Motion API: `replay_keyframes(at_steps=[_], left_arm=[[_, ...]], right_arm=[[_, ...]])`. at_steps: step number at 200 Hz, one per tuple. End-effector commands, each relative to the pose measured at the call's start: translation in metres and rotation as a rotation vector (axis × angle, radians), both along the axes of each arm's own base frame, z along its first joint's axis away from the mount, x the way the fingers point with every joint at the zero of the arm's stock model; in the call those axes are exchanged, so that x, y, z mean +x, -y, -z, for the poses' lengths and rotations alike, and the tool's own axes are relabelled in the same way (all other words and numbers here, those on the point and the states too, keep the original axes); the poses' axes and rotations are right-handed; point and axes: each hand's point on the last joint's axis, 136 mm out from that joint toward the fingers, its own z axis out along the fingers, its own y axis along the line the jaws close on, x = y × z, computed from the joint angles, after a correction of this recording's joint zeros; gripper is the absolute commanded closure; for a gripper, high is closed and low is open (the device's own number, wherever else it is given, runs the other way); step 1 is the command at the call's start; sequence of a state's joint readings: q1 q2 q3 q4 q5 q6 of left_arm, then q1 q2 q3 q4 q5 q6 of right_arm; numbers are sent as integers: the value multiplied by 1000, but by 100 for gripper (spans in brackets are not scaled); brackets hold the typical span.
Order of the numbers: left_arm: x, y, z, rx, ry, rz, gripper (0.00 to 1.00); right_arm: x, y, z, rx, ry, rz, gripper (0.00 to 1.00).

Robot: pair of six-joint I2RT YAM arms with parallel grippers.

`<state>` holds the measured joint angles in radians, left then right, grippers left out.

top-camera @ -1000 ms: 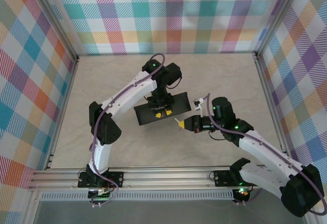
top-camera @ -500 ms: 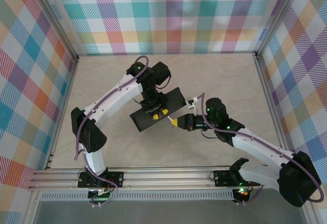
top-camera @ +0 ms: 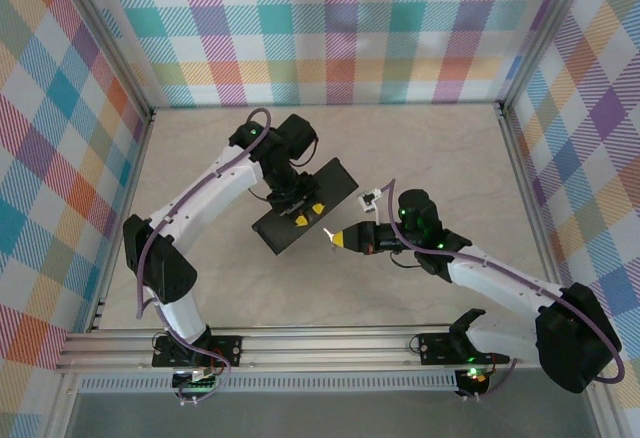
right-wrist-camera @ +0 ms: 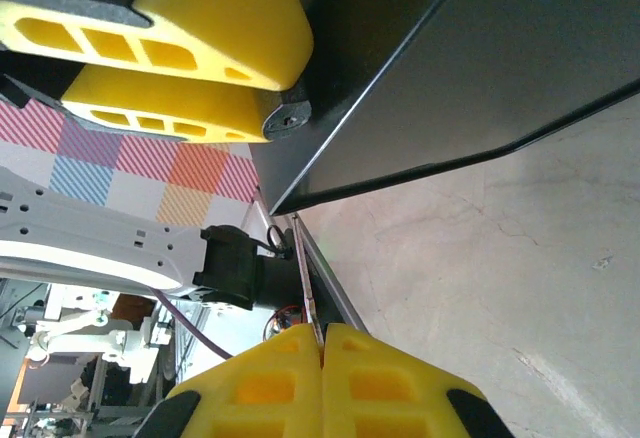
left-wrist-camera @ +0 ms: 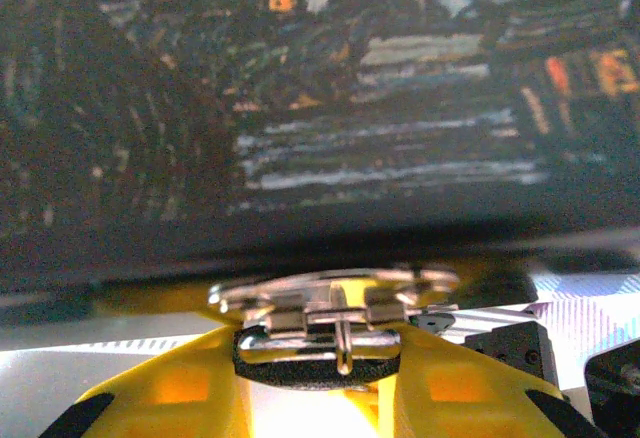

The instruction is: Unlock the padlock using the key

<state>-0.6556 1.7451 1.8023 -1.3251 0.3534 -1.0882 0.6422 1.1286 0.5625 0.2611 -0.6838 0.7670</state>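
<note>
the box (top-camera: 335, 180) lies about in the middle of the table (top-camera: 440, 148). the left gripper (top-camera: 308, 214) is at the box's near edge and grips the padlock (right-wrist-camera: 285, 118) there. the right gripper (top-camera: 334, 239) is just beside the box's near right side, pinching the key (right-wrist-camera: 306, 293), which points toward the padlock.

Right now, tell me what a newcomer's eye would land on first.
The black box sits mid-table, with both arms meeting at it. The left gripper pinches the small silver padlock at the box's near edge. The right gripper holds the thin key pointing towards it.
</note>
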Motion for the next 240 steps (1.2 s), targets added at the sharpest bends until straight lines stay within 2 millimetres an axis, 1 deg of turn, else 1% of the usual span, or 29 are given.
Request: replay_keyframes(at_steps=[1,42,74,114,191,240], left_arm=[[1,7,-25,-99,59,7,98],[1,7,-25,-111,60,9,99],[1,7,-26,-118,63,9,99],[1,6,-25,-120,65,8,100],[-1,6,-25,-136,62,-4,100],[-2,6,-25,-150,62,-10,100]], right_arm=[[-2,-8,-15,59,29,-43,100],[10,-13,-15,68,23,-16,100],[16,-17,-22,89,36,-10,100],[19,-20,-26,94,42,-13,100],[25,-23,-22,91,24,1,100],[31,-26,-25,106,25,11,100]])
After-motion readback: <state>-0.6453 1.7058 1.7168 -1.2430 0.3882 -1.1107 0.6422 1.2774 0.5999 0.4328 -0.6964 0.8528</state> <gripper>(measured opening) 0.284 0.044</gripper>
